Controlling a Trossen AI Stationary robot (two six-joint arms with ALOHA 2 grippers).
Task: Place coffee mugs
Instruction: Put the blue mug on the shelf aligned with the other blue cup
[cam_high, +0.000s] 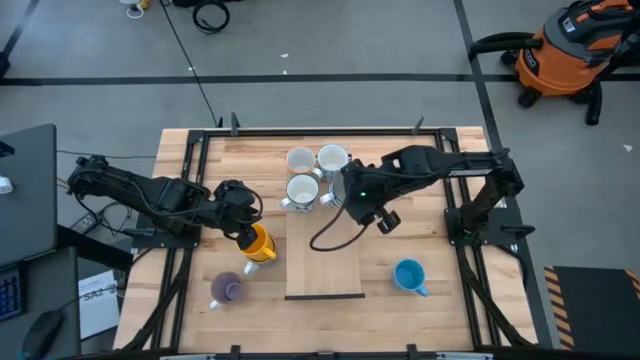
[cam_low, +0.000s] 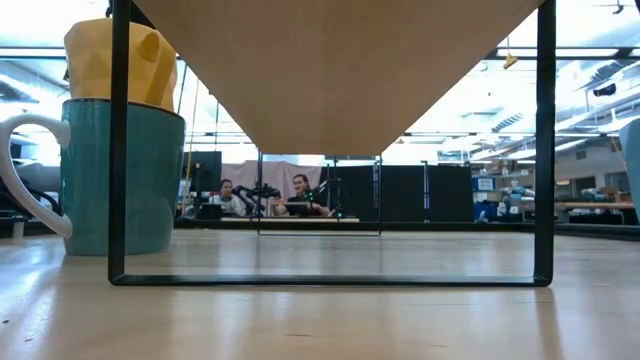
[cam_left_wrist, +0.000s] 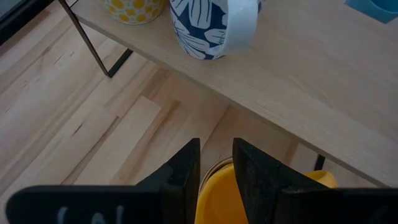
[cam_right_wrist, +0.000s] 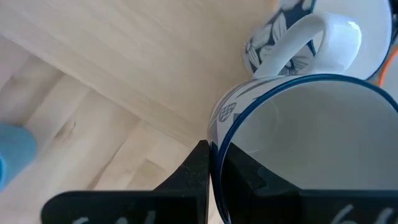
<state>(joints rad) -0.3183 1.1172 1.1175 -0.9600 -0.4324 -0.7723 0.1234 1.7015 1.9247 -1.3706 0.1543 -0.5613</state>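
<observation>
We see a pale wooden table (cam_high: 420, 250) (matt, visibly grained), glossy ceramic on the yellow mug (cam_high: 259, 243), and matt dark fingers (cam_left_wrist: 186, 174).

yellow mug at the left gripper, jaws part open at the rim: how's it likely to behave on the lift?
Probably rigid: the yellow mug looks like glazed ceramic, so no flex, but likely breakable if dropped. The left gripper is part open at the rim; a pinch there would be thin, on a smooth surface, so it may slip or swing. Its side handle could tilt it off-centre.
</observation>
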